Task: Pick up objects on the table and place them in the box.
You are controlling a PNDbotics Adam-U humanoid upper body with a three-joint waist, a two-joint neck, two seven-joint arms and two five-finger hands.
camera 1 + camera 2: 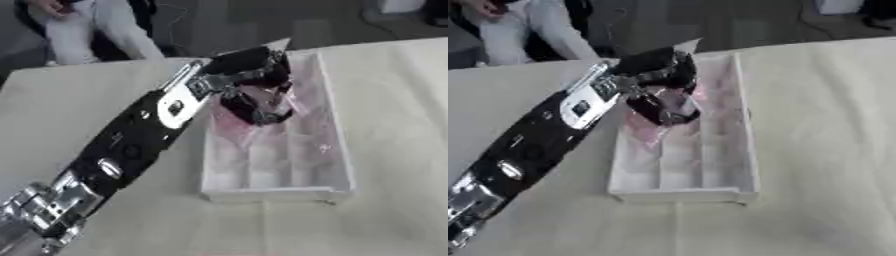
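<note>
The counter was covered w/ a pale cream cloth, faintly creased, and took up most of both views; its far edge ran askew, higher to the right of the box. The box was white, long and shallow, sitting lengthwise on the cloth approx. at centre, split by low ridges into a grid of small compartments, w/ its near end wall towards the camera. The left arm, black w/ silver plates and joints, came up from the corner nearest-left of the box and crossed the cloth diagonally to the box's far-left part. The left hand hung over the box's far end, fingers curled downward into the box and closed round a pinkish, thin, see-through item, poss. a bag or wrapper; exact nature couldn't be told. That pink item hung below the fingers inside the box, over its left compartments, and whether it touched the box floor couldn't be told. Near end of the box showed only empty white compartments. Beyond the box, past the counter's far edge, the room had a dark grey floor; a person in light trousers sat beyond the box's far-left side, not touching anything on the counter. The right hand showed in neither view.
</note>
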